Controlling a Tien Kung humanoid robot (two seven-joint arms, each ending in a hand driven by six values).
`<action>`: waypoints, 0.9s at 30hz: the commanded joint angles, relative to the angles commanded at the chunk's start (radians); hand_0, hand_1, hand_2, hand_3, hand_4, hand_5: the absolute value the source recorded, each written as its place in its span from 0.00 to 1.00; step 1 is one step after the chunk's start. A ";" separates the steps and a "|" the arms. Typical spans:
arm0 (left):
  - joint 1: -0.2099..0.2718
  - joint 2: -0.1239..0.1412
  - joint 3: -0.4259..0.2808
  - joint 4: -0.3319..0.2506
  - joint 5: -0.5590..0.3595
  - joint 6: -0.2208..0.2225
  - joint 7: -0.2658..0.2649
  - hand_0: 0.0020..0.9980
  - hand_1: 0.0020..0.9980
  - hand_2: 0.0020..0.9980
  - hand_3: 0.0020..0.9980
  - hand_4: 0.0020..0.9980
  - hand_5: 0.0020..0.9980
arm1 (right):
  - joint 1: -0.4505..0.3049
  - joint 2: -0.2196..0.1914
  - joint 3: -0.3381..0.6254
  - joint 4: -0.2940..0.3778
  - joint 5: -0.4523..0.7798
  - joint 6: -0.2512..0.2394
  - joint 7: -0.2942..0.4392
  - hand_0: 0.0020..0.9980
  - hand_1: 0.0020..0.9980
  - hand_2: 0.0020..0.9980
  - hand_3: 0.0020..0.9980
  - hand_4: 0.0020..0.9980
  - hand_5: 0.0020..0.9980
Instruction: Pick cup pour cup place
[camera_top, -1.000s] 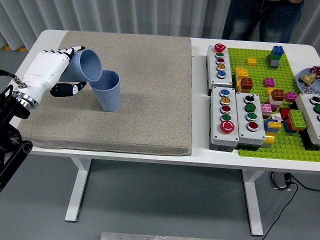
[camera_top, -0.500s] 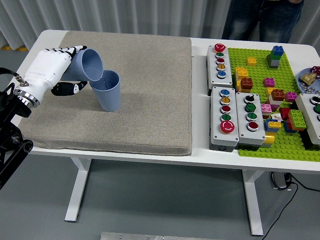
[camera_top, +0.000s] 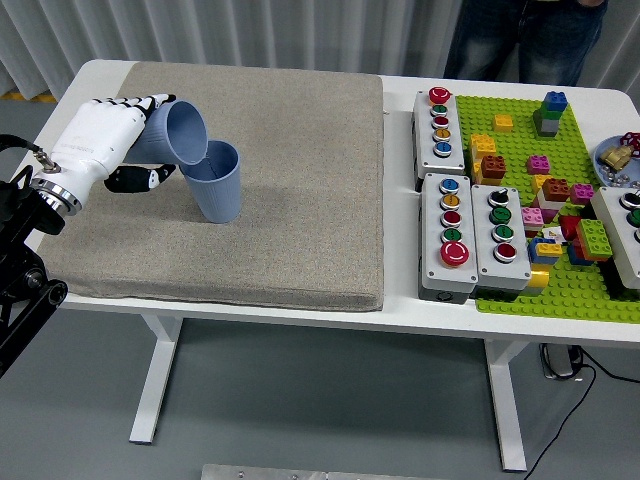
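Left hand (camera_top: 105, 140) tips held cup (camera_top: 172, 133) over standing cup (camera_top: 216, 181).

Bright, even overhead light, no hard glare. Soft shadow under the table (camera_top: 400, 70) at 6 o'clock on the grey floor (camera_top: 330, 410). Faint shadow beside the standing cup (camera_top: 217, 182) on the mat (camera_top: 290, 180). Focus sharp across frame, no motion blur. Slight wide-angle bend at 9 and 3 o'clock edges.
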 joint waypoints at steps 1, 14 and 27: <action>-0.001 0.001 0.002 0.000 0.000 -0.001 0.001 0.57 0.60 0.76 0.74 0.33 0.00 | -0.001 0.000 0.000 0.000 0.000 0.000 0.000 0.75 0.70 0.75 0.61 0.10 0.26; -0.006 0.002 0.012 0.004 0.000 0.002 0.008 0.57 0.60 0.76 0.74 0.33 0.00 | -0.006 0.001 0.000 0.000 -0.002 0.000 0.000 0.75 0.70 0.75 0.61 0.10 0.26; -0.021 0.015 0.028 0.004 0.000 0.002 0.015 0.57 0.60 0.76 0.75 0.33 0.00 | -0.005 0.000 0.000 0.000 -0.001 -0.001 0.001 0.75 0.70 0.75 0.61 0.10 0.26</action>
